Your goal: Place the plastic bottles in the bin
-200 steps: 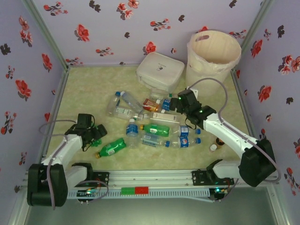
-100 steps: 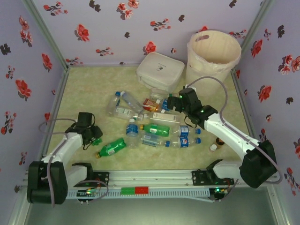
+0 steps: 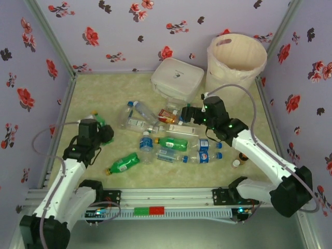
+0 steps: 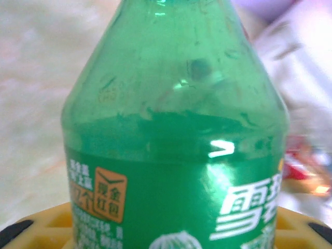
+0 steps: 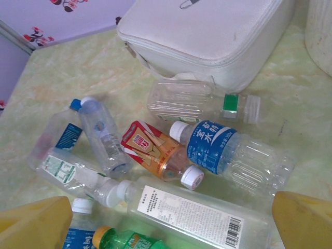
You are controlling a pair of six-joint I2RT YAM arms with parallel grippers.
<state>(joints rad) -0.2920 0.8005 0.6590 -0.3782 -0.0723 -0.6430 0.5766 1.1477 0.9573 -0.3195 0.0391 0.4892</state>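
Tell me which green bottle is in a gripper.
The green bottle clamped in the left gripper; the front green bottle and mid-pile green bottle lie loose on the table.

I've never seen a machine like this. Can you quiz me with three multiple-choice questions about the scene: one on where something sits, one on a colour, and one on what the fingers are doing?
1. Where does the tall round cream-white bin stand?
A. Far right corner of the table
B. Near left corner
C. Middle of the bottle pile

2. What colour is the plastic bottle between the left arm's fingers?
A. Clear
B. Green
C. Brown

3. What state are the right arm's fingers in?
A. Shut on a clear bottle
B. Shut on a white case
C. Spread open, holding nothing

Answers:
1. A, since the top view shows it at the back right, against the walls.
2. B, since the left wrist view shows green plastic with a green label.
3. C, since the right wrist view shows the two yellow fingers far apart above bottles lying on the table.
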